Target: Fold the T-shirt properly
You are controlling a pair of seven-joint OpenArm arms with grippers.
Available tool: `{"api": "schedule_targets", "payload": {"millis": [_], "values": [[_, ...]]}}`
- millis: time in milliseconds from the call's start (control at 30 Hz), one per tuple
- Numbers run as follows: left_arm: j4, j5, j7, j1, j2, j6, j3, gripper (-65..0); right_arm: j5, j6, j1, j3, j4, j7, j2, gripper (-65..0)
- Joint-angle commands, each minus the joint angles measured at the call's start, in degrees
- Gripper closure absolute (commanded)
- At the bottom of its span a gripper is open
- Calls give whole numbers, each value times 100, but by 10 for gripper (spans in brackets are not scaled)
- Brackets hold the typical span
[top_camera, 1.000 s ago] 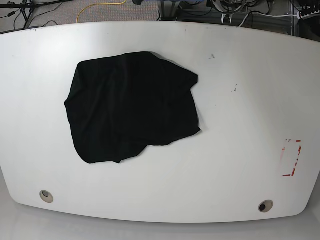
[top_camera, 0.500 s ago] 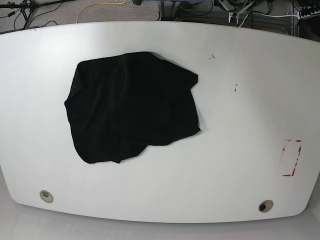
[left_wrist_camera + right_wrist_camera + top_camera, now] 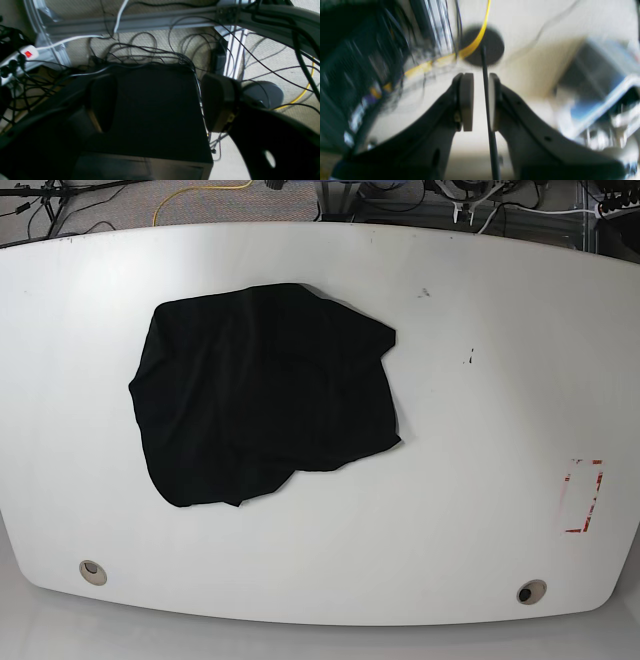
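T-shirt [image 3: 262, 392]: we see it crumpled, left of centre on the table [image 3: 480, 430].
Left gripper [image 3: 160, 102]: jaws wide apart, off the table, above floor cables.
Right gripper [image 3: 477, 100]: jaws narrowly apart, empty, also off-table.

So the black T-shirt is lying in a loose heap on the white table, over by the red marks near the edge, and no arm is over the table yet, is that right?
Not quite. The T-shirt lies crumpled on the other half of the table, well apart from the red marks; the base view shows this. The rest holds: it is a loose heap and no arm is over the table.
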Motion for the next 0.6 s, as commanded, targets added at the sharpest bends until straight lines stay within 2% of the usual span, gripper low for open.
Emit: {"api": "schedule_targets", "payload": {"millis": [0, 567], "values": [[501, -9, -20, 345, -19, 28, -6, -481, -40, -24, -336, 19, 448, -42, 8, -95], [2884, -26, 15, 2015, -19, 28, -24, -481, 22, -32, -1796, 45, 3455, -666, 0, -95]]}}
